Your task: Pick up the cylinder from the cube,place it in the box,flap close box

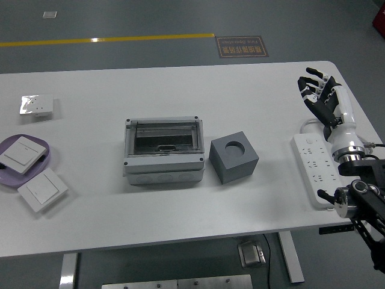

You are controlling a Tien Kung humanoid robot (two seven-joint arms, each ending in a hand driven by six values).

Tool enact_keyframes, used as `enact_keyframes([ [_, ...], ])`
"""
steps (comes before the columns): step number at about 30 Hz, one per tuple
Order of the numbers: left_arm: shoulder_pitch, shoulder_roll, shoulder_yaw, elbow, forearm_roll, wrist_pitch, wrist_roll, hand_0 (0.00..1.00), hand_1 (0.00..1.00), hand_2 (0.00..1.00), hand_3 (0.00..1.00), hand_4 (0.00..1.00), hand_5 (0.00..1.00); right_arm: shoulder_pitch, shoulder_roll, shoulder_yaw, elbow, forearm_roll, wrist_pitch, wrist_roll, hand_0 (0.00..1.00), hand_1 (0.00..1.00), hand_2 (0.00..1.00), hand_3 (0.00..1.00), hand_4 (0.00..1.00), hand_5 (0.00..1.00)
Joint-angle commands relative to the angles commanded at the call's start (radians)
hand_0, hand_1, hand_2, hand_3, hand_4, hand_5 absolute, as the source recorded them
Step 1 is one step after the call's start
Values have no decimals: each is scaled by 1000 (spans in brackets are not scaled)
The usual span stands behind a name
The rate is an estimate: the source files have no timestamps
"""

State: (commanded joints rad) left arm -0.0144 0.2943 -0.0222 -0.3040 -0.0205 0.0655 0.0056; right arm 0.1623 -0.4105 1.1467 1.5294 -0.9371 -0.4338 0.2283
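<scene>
White table (180, 84) carries our grey box (163, 151), clear flap down, mid-table. Just right of it sits the grey cube (234, 156), its round hole empty. Well right, our right hand (320, 94) hovers, fingers spread, holding nothing.

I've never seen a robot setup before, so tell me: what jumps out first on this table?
Most striking is the robot's black-and-white right hand, fingers spread and empty, raised over the table's far right beside a white power strip. At the table's centre sits a grey box with a clear lid, and just right of it a dark grey cube with a round hole in its top. On the left edge lie white wall switches, one on a purple tray.
</scene>
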Motion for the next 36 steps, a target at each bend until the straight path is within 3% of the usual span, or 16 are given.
enact_keyframes([
  [7, -1, -1, 2, 1, -5, 0, -1, 614, 628, 607, 634, 711, 243, 5, 9, 3, 3, 15, 35, 19, 733, 718, 709, 723, 747, 371],
  [36, -5, -3, -3, 2, 3, -1, 1, 614, 629, 606, 630, 709, 242, -3, 9, 6, 4, -12, 22, -5, 750, 725, 716, 711, 738, 331],
])
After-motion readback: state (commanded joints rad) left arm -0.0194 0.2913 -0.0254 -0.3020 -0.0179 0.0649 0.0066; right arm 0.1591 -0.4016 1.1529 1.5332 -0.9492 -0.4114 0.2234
